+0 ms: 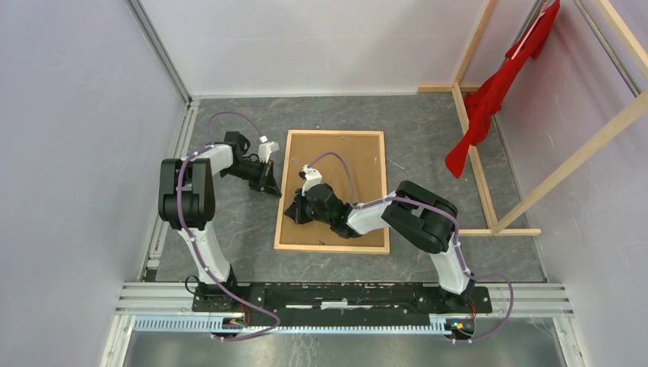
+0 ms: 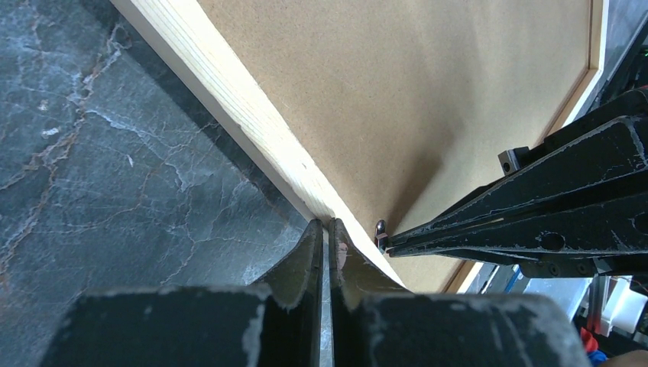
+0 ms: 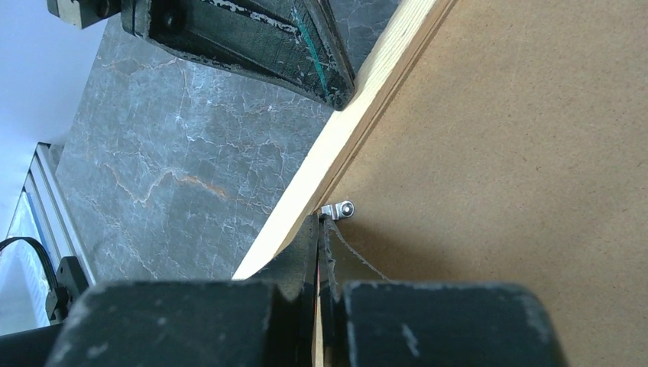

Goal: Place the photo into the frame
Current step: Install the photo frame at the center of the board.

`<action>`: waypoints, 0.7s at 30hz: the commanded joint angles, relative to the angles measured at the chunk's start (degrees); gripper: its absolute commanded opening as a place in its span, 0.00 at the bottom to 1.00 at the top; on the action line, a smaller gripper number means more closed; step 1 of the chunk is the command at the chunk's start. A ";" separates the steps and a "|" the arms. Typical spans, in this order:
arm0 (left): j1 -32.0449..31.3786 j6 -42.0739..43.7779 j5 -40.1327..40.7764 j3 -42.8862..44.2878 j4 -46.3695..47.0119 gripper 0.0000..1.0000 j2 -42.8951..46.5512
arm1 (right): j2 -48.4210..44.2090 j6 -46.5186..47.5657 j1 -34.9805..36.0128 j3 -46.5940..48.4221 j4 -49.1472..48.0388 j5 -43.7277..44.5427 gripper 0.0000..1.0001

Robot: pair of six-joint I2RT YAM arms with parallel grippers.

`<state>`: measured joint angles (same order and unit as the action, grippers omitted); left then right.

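Left gripper (image 1: 269,183): black two-finger tool, fingers pressed together with nothing between them; its tips sit at the outer edge of the frame's 9 o'clock rail, apparently touching the wood.
Right gripper (image 1: 294,212): black two-finger tool, fingers likewise closed on nothing; it reaches in from 4 o'clock and its tips rest low over the board, just inside the same rail, toward the frame's 8 o'clock corner.
Frame (image 1: 334,134): large rectangular picture frame of thin light natural wood, lying flat and face down at the middle of the table, long sides running 12 to 6 o'clock.
Backing board (image 1: 359,164): plain brown fibreboard panel, seated inside the frame and filling it rail to rail.
Clip (image 3: 338,209): small silver metal turn tab on the board beside the rail, just at 1 o'clock of the right gripper's tips in the right wrist view.
Table (image 1: 229,245): dark grey marbled surface under the frame.
Red cloth (image 1: 497,92): hangs at 2 o'clock of the frame on a light wooden rack (image 1: 565,164), well apart from both arms.
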<state>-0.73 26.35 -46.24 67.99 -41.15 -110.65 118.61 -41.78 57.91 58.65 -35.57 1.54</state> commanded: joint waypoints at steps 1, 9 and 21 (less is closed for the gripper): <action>-1.58 4.83 4.16 -1.43 0.63 0.08 -2.40 | 3.14 1.38 0.24 0.62 -0.68 4.75 0.00; -1.89 6.00 3.98 -2.20 0.63 0.08 -2.64 | 4.18 1.72 0.20 2.07 -1.87 5.93 0.00; 4.22 6.51 -0.36 7.72 -6.39 0.07 -2.38 | -10.23 4.07 -8.10 -4.10 -2.82 -3.42 0.00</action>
<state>0.10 29.52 -46.35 70.83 -44.75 -111.57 113.56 -39.53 54.89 53.63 -37.39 0.67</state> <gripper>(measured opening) 0.073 0.004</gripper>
